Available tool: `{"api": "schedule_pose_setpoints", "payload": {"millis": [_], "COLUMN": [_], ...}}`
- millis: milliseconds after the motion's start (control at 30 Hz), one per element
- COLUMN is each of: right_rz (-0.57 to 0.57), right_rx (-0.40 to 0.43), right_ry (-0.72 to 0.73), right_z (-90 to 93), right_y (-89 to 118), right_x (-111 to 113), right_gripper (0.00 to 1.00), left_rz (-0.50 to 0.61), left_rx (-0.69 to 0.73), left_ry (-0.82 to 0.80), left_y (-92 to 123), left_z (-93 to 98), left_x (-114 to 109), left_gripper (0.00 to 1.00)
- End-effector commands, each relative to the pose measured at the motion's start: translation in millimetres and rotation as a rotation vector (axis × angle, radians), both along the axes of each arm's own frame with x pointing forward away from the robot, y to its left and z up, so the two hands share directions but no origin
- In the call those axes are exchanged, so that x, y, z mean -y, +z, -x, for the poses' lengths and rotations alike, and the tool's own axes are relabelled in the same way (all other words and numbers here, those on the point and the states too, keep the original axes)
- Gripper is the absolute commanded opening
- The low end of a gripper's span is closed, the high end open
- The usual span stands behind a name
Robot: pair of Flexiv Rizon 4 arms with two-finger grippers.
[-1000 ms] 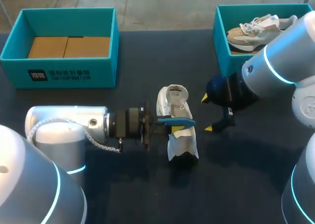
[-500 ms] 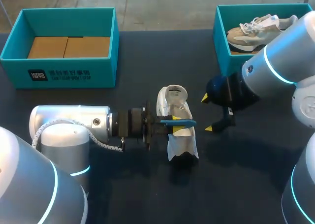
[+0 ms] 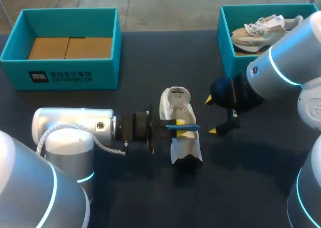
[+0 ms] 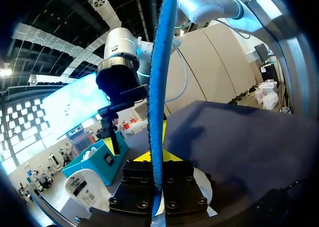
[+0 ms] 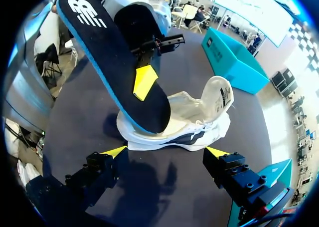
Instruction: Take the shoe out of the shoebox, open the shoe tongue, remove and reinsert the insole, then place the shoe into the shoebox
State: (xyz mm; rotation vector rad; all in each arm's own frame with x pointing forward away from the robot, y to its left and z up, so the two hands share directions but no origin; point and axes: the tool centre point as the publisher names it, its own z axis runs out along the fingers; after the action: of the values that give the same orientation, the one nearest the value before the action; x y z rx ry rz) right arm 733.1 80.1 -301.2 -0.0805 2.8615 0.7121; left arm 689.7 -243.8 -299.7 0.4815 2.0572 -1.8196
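A white shoe (image 3: pixel 181 144) with a dark toe lies on the black table (image 3: pixel 125 188), its opening facing up. My left gripper (image 3: pixel 179 130) is shut on a blue-edged, black-topped insole (image 3: pixel 186 123) and holds it edge-on over the shoe. From the right wrist, the insole (image 5: pixel 112 62) stands tilted with its lower end at the shoe (image 5: pixel 192 124) opening, a yellow fingertip (image 5: pixel 144 81) pressed on it. The left wrist shows the insole (image 4: pixel 159 87) as a thin blue strip rising from the left gripper (image 4: pixel 155 158). My right gripper (image 3: pixel 216 116) hangs open just right of the shoe; its tips (image 5: pixel 165 151) stand wide, nothing between.
A teal shoebox (image 3: pixel 65 70) with a cardboard floor stands at the back left. A second teal box (image 3: pixel 224 35) at the back right holds another pale shoe (image 3: pixel 258 30), partly behind my right arm. Bare table lies in front of the shoe.
My left arm has edged slightly to the right, with the insole staying over the shoe. The right arm and shoe have not moved.
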Motion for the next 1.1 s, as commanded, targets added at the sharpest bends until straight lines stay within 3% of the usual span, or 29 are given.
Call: {"api": "schedule_pose_setpoints", "payload": {"millis": [33,400,1100], "right_rz": [-0.001,-0.001,-0.001], "right_rx": [0.003,0.003,0.003], "right_ry": [-0.001,-0.001,-0.001], "right_z": [1.0,1.0,1.0], "right_y": [-1,-1,-1], "right_x": [0,0,0], "right_gripper": [1.0,1.0,1.0], "left_rz": [0.011,0.008,-0.074], "left_rx": [0.008,0.052,0.092], "left_ry": [-0.001,-0.002,0.002], "left_y": [-4,-12,-30], "left_z": [-3.7,-14.8,-16.4], "left_x": [3,5,2], "left_gripper": [0.0,0.0,0.0]}}
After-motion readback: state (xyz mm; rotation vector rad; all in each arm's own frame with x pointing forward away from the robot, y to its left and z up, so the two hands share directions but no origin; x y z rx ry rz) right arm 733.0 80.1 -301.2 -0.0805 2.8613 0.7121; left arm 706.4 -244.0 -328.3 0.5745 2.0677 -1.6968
